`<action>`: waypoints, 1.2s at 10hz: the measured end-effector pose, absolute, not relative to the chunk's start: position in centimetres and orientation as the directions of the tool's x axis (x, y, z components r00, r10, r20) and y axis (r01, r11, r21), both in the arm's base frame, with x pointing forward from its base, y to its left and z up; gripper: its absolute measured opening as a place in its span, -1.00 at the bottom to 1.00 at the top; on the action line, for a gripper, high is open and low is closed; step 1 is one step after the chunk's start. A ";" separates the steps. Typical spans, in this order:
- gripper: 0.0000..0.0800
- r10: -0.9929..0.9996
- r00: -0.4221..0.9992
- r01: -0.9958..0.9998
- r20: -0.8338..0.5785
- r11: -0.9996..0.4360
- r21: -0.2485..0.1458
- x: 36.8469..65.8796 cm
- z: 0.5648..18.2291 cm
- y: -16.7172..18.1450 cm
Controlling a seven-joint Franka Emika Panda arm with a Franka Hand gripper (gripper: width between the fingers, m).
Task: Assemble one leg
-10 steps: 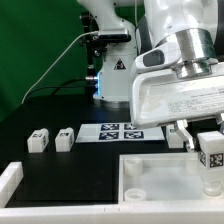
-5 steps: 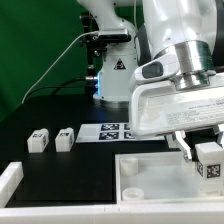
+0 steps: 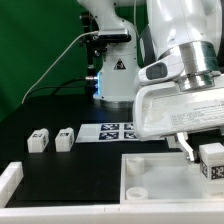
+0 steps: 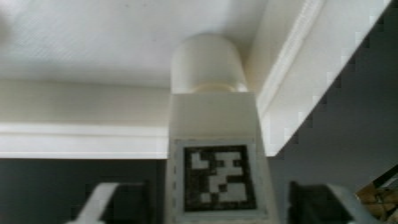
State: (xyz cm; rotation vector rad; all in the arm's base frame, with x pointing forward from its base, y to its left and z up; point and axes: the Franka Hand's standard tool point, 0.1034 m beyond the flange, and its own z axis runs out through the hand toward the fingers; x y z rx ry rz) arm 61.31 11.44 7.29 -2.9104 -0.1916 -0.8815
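Note:
My gripper is opening around a leg, a small white piece with a black-and-white tag. The leg is upright at the far right corner of the large white tray. In the wrist view the leg stands between the fingers of the gripper, its rounded end pointing into the corner of the tray by the raised rim. I cannot tell whether the leg's end touches the tray. Two more legs lie on the black table at the exterior view's left.
The marker board lies behind the tray. A white rimmed part sits at the front left corner of the exterior view. The arm's base stands at the back.
The gripper has moved down with the leg, closer to the tray's corner. The two loose legs have not moved.

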 end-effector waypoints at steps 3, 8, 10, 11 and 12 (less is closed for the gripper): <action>0.58 0.094 0.825 0.148 0.557 -0.988 -0.053 61.3 7.3 11.4; 0.62 0.096 0.825 0.150 0.558 -0.987 -0.052 61.3 7.3 11.4; 0.62 0.099 0.832 0.152 0.545 -0.987 -0.053 61.3 7.8 11.4; 0.62 0.098 0.848 0.150 0.521 -0.987 -0.059 61.3 8.9 11.6; 0.62 0.105 0.880 0.154 0.464 -0.986 -0.069 61.3 10.0 11.8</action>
